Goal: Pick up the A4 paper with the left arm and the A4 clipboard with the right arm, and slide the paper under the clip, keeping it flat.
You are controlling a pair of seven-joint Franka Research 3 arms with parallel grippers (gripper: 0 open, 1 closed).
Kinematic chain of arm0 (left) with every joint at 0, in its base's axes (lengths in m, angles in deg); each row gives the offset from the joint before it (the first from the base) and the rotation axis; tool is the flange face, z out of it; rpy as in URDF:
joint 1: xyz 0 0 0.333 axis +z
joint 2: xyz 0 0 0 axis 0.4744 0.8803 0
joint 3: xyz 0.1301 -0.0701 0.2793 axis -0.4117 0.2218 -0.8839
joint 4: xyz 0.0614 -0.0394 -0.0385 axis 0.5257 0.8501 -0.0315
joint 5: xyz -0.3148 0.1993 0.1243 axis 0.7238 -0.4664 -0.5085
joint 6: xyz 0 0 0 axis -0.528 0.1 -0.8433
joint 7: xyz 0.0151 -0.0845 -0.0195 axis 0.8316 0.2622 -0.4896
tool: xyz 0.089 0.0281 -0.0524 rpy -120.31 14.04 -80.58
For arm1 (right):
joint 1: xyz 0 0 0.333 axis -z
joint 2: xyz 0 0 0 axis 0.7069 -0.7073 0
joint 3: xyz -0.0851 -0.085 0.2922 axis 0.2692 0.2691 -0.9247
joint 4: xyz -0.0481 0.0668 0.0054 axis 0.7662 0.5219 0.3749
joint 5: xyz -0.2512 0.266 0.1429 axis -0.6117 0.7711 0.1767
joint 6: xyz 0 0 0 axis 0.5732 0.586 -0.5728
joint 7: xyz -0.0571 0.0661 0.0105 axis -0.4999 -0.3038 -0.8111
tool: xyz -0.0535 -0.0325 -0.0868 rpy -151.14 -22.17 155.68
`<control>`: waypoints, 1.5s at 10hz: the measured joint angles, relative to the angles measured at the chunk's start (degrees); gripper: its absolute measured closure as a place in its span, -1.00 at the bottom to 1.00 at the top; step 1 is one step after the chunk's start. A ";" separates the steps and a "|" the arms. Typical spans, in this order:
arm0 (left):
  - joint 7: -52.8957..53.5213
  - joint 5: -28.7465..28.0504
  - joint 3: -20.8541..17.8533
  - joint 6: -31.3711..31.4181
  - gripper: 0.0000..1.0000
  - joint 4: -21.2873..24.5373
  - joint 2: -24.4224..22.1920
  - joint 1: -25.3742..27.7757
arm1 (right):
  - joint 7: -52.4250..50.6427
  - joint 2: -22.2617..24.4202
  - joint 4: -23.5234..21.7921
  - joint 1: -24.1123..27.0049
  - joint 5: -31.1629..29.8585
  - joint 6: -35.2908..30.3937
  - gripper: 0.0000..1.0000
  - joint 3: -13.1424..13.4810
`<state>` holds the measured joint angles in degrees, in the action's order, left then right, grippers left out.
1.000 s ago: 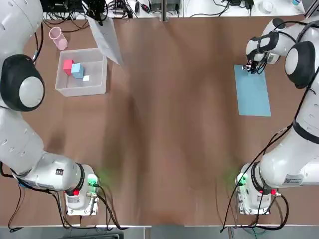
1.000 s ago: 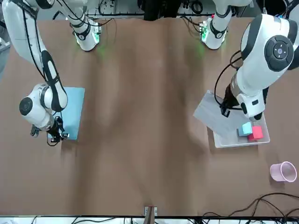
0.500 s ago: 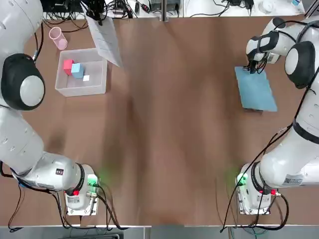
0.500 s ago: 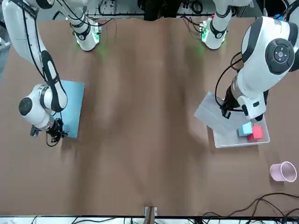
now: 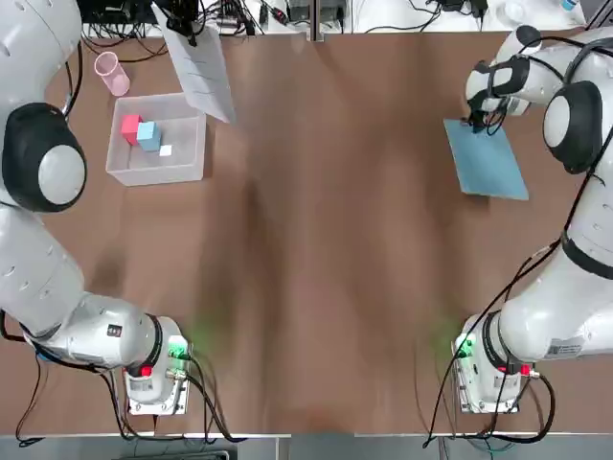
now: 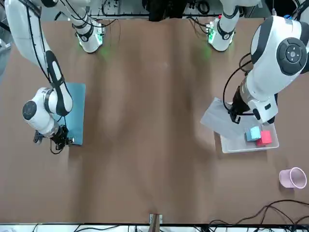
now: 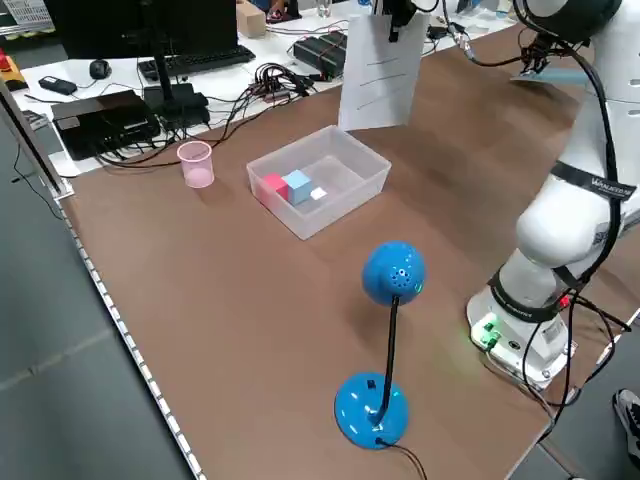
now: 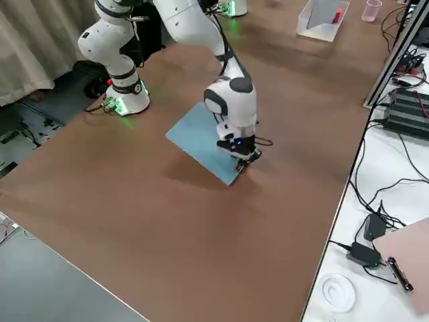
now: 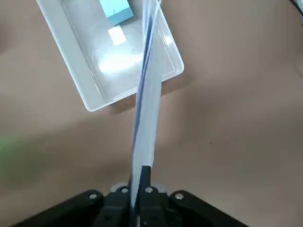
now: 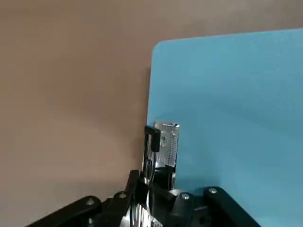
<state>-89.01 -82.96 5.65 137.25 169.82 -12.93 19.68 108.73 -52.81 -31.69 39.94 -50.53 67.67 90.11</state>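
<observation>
While my left gripper [image 9: 139, 208] pinches the thin white paper sheet [image 7: 382, 75] and my right [image 10: 149, 203] clamps the light blue board [image 8: 204, 144] by its silver metal clip [image 10: 166, 144], I should next align them.

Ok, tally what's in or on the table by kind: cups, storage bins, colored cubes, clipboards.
Cups: 1
Storage bins: 1
Colored cubes: 2, red and blue
Clipboards: 1
Total: 5

Shiny metal clip [image 10: 168, 144] at the lower middle of the right wrist view; smooth, matt blue board [image 10: 227, 109] at its right. Glossy clear plastic bin [image 9: 113, 66] at the left wrist view's upper left; thin, smooth paper [image 9: 147, 106] at its middle.
</observation>
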 joint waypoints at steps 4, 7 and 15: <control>-0.08 0.48 -0.08 0.70 0.97 0.00 0.10 0.05 | 7.86 1.99 1.73 -9.49 0.02 -0.06 0.92 -0.21; -0.09 1.19 -0.19 1.37 0.97 -0.02 0.13 0.25 | 18.95 2.01 4.50 -19.99 0.01 -0.03 0.92 -0.46; -0.09 1.29 -0.18 1.49 0.97 -0.71 0.14 0.25 | 46.50 -12.00 21.30 -45.75 -0.10 -0.07 0.92 3.78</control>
<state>-89.10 -81.66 5.47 138.73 169.11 -12.79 19.93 155.23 -64.82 -10.39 -5.82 -50.64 67.60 93.89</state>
